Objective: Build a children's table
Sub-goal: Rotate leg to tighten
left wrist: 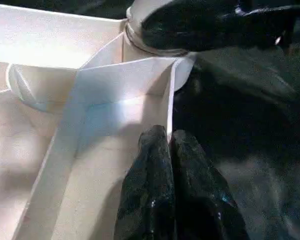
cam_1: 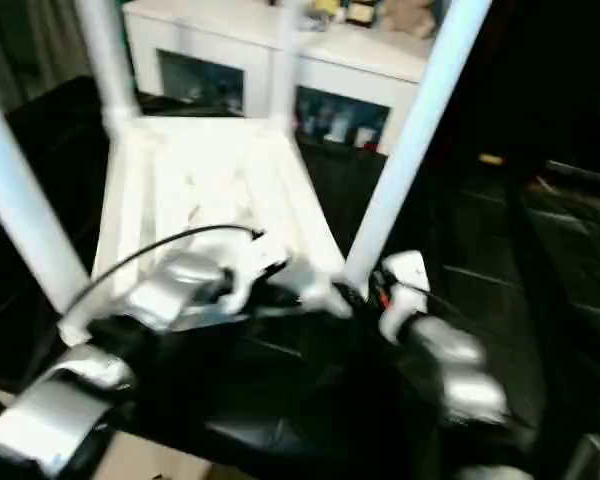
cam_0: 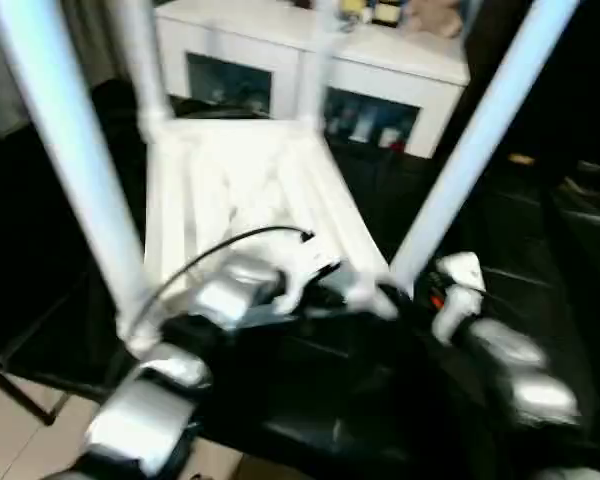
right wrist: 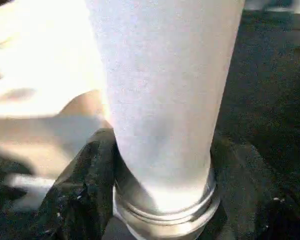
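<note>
White tabletop (cam_0: 245,190) carries four upright legs (cam_0: 485,130)

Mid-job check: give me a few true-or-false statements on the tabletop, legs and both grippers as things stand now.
1. The tabletop lies ribbed underside up. True.
2. The left gripper is shut on the tabletop's edge wall. True.
3. The right gripper holds nothing. False: its fingers flank the base of a leg.
4. No legs stand in the sockets. False: several rise from the corners.
5. A white cabinet stands behind. True.
</note>
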Motion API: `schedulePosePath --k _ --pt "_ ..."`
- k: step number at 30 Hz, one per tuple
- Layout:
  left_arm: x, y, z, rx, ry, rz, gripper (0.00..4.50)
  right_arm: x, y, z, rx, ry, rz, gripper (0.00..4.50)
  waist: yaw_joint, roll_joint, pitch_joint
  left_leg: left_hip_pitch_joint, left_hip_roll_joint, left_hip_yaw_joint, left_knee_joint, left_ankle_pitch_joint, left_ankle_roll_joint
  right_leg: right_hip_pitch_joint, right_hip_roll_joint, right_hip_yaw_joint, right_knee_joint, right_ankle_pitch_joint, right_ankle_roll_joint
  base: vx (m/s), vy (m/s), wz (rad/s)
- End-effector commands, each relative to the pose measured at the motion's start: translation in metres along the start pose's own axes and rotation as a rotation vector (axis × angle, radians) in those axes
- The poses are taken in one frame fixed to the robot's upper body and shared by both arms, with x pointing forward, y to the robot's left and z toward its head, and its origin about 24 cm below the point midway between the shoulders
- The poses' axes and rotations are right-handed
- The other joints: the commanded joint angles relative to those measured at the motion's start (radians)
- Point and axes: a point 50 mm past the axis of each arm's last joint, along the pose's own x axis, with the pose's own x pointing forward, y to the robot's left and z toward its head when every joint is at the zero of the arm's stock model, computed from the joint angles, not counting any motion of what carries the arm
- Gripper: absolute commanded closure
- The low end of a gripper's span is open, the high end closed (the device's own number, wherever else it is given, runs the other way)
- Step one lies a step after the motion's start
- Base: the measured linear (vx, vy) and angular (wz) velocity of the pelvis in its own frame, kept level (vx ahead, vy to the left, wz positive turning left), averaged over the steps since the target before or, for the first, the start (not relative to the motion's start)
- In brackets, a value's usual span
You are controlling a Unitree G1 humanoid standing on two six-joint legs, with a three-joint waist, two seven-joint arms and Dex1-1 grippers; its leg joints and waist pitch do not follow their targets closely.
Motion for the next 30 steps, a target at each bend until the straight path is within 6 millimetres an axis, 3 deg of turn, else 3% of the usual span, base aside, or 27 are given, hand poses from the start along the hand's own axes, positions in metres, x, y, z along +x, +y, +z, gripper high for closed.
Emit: schedulePosePath --k 1,4,8,11,16,21,24,26,28,30 --pt "0.006 0.002 -0.012 -0.066 0.043 0.099 4.50 0.001 -0.002 -0.020 0.027 0.092 -0.142 2.00 -0.007 -0.002 -0.037 0.019 0.016 -0.022 -0.079 -0.473 -0.030 0.001 -0.036 0.006 -0.098 -0.522 -0.107 0.000 0.000 0.00" --pt "0.013 0.000 -0.006 -0.048 0.042 0.139 4.50 0.012 0.010 -0.016 -0.066 0.095 -0.165 2.00 -0.010 0.003 -0.041 0.017 0.017 -0.024 -0.083 -0.465 -0.035 0.005 -0.033 0.005 -0.094 -0.455 -0.112 0.000 0.000 0.00" --pt "0.016 -0.001 -0.005 -0.017 0.054 0.144 4.50 0.018 0.012 -0.009 0.033 0.057 -0.182 2.00 -0.007 0.001 -0.042 0.014 0.016 -0.016 -0.081 -0.427 -0.010 0.010 -0.030 0.011 -0.085 -0.343 -0.133 0.000 0.000 0.00" --pt "0.017 -0.002 -0.004 -0.007 0.052 0.135 4.50 0.019 0.015 -0.005 0.032 0.035 -0.131 1.31 -0.003 0.000 -0.043 0.011 0.016 -0.012 -0.079 -0.389 0.005 0.016 -0.030 0.012 -0.079 -0.283 -0.150 0.000 0.000 0.00" --pt "0.015 -0.001 -0.006 0.013 0.047 0.102 4.50 0.010 0.005 0.000 0.006 0.011 -0.079 0.97 0.000 -0.004 -0.042 0.009 0.018 -0.012 -0.079 -0.374 0.018 0.021 -0.032 0.011 -0.080 -0.298 -0.150 0.000 0.000 0.00" --pt "0.014 -0.002 -0.004 0.048 0.024 0.063 4.50 -0.007 -0.015 0.008 -0.027 0.010 -0.037 0.78 0.001 -0.006 -0.039 0.007 0.018 -0.012 -0.080 -0.378 0.023 0.020 -0.032 0.011 -0.084 -0.328 -0.149 0.000 0.000 0.00" --pt "0.013 -0.004 -0.001 0.097 -0.011 0.034 4.50 -0.036 -0.032 0.014 -0.066 0.021 0.091 0.78 0.014 -0.011 -0.036 0.011 0.022 -0.010 -0.078 -0.380 0.045 0.019 -0.033 0.014 -0.089 -0.336 -0.135 0.000 0.000 0.00" --pt "0.011 -0.004 0.000 0.086 -0.040 0.026 4.50 -0.054 -0.038 0.014 -0.110 0.051 0.177 0.78 0.023 -0.012 -0.038 0.007 0.024 -0.010 -0.076 -0.361 0.055 0.026 -0.035 0.014 -0.087 -0.321 -0.129 0.000 0.000 0.00" --pt "0.011 -0.004 0.001 0.089 -0.055 0.020 4.50 -0.060 -0.040 0.014 -0.115 0.059 0.201 0.78 0.022 -0.017 -0.037 -0.002 0.020 -0.011 -0.076 -0.343 0.060 0.028 -0.036 0.012 -0.085 -0.328 -0.129 0.000 0.000 0.00" --pt "0.008 -0.003 0.002 0.092 -0.080 0.017 4.50 -0.070 -0.043 0.016 -0.119 0.069 0.247 0.78 0.022 -0.018 -0.037 0.001 0.022 -0.011 -0.074 -0.342 0.065 0.024 -0.036 0.011 -0.088 -0.354 -0.128 0.000 0.000 0.00"
